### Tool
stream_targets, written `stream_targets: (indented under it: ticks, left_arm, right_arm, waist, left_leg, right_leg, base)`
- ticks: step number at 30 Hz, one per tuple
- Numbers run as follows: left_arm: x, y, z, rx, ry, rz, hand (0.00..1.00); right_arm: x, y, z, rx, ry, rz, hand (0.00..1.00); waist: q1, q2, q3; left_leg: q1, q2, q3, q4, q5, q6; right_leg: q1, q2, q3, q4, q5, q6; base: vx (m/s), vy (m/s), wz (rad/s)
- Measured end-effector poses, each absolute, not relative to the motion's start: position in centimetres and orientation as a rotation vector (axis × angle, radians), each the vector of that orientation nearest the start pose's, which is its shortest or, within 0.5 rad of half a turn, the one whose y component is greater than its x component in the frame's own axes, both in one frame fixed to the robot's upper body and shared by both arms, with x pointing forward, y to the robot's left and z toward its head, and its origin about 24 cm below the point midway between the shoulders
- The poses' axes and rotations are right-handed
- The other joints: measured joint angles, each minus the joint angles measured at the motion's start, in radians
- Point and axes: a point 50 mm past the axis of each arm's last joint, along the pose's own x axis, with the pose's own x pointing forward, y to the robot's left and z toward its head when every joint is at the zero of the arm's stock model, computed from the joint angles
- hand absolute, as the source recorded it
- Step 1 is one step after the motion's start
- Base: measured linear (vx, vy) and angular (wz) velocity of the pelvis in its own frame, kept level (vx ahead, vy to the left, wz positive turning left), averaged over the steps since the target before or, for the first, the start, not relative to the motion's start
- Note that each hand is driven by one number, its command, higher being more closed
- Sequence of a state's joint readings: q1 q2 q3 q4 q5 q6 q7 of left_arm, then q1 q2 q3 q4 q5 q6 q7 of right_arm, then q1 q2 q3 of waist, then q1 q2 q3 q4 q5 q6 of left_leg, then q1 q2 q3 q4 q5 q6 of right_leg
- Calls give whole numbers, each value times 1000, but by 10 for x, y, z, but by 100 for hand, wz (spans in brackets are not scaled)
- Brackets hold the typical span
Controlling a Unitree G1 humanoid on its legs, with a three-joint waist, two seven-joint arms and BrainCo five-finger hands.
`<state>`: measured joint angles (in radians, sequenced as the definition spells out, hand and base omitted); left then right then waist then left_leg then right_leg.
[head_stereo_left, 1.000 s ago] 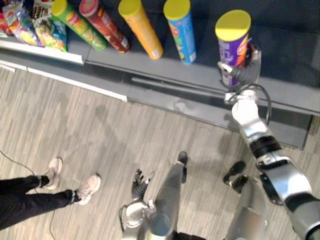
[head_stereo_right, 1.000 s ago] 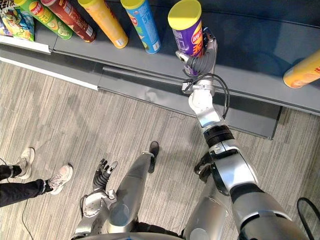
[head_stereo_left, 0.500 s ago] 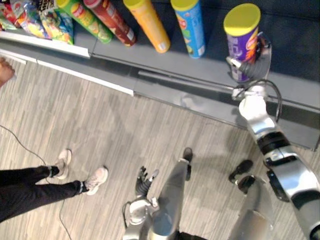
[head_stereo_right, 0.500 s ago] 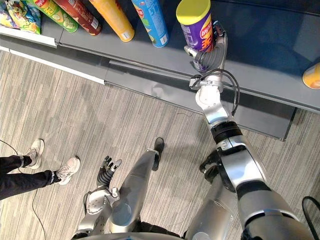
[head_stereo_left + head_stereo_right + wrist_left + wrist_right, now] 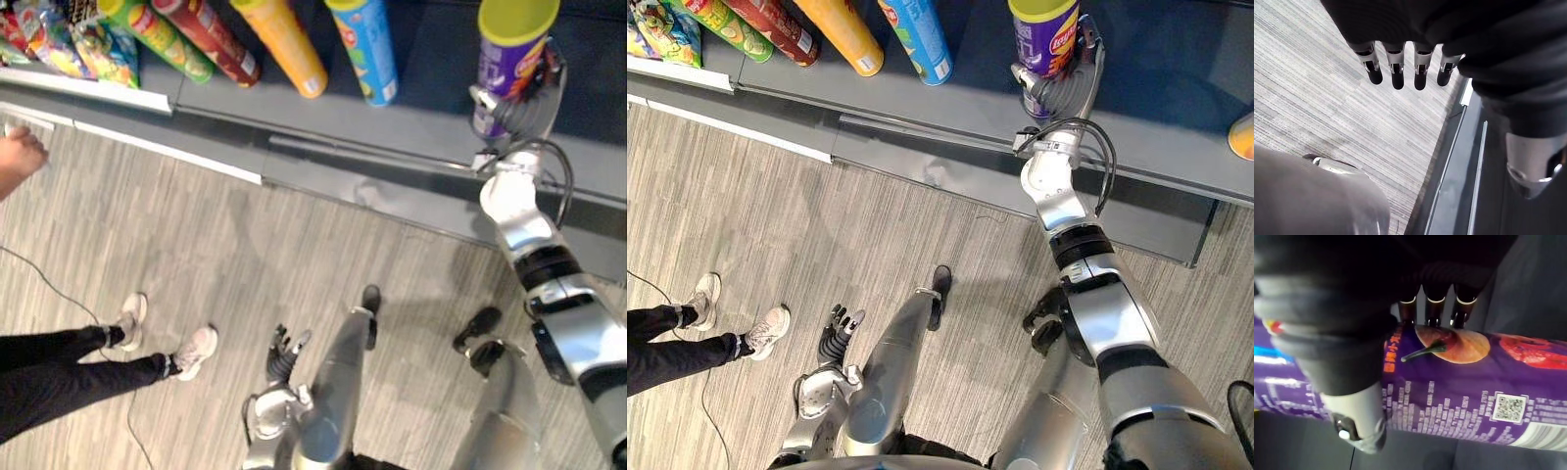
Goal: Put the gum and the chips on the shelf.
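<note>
Right robot hand (image 5: 1078, 86) around chips can (image 5: 1042, 41)

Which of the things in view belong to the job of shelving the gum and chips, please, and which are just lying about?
Part of the job:
- purple chips can, gripped by the right hand
- shelf
- left hand, open, down low

Just lying about:
- green can, red can, orange can and blue can on the shelf
- snack bags
- a person's shoes
</note>
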<state>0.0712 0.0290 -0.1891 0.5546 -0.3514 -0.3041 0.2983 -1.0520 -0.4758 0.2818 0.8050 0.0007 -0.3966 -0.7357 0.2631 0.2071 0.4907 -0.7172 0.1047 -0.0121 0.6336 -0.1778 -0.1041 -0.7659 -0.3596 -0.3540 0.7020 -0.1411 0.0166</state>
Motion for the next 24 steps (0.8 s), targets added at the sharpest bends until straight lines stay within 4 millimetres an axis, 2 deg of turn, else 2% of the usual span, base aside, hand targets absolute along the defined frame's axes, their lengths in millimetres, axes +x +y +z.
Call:
stream_targets:
  ticks: [6, 7, 19, 24]
  left_arm:
    - [198, 144, -73, -218, 378, 286, 0]
    - [198, 144, -73, -218, 378, 287, 0]
    - [199, 143, -72, -222, 368, 289, 0]
    - [198, 143, -73, -221, 373, 288, 0]
  right_arm:
    - [384, -190, 257, -357, -784, -522, 100]
    - [384, -190, 257, -357, -784, -521, 0]
    - [388, -192, 245, -396, -727, -468, 0]
    - [389, -195, 233, -392, -682, -451, 0]
  waist:
    - [1, 0, 0]
    - [1, 0, 0]
    - [-1, 0, 0]
    - [-9, 0, 0]
  left_leg:
    - [0, 7, 1, 3, -5, 4]
    - [0, 7, 1, 3, -5, 4]
    - [9, 11, 3, 2, -3, 1]
    - [52, 17, 4, -5, -5, 1]
  right_leg:
    - [-1, 7, 1, -1, 0, 0]
    - [-1, 7, 1, -1, 0, 0]
    - [6, 12, 3, -2, 0, 0]
    - [54, 21, 1, -20, 3, 2]
  base:
    - [6, 8, -1]
    - [0, 0, 0]
    - [0, 0, 0]
    - [4, 14, -2]
